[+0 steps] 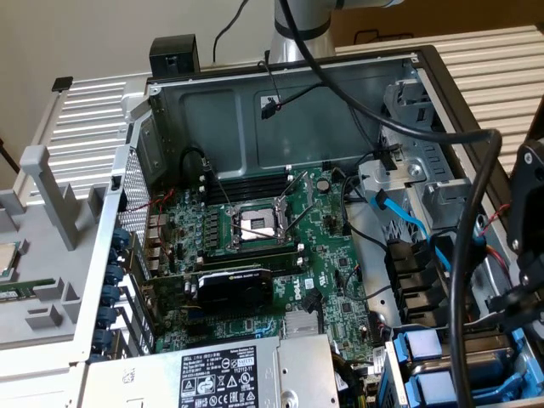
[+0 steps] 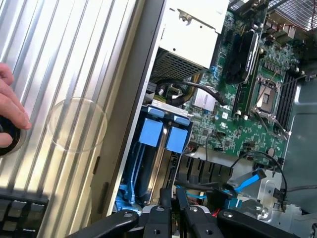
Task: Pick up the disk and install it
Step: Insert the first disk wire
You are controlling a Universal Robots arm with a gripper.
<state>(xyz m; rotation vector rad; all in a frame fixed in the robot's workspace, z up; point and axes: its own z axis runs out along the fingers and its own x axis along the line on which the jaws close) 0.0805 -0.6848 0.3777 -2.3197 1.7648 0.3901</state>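
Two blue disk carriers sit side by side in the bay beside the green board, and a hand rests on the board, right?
No: the wrist view shows the hand outside the case, by the ribbed metal panel, not on the board. The two blue disk carriers do sit side by side beside it.

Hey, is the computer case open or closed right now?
Open. The case has no side panel on it, so the motherboard lies exposed.

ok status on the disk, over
gripper shut, over drive bay. disk in blue carrier sits in bay, ungripped. blue cable close by.
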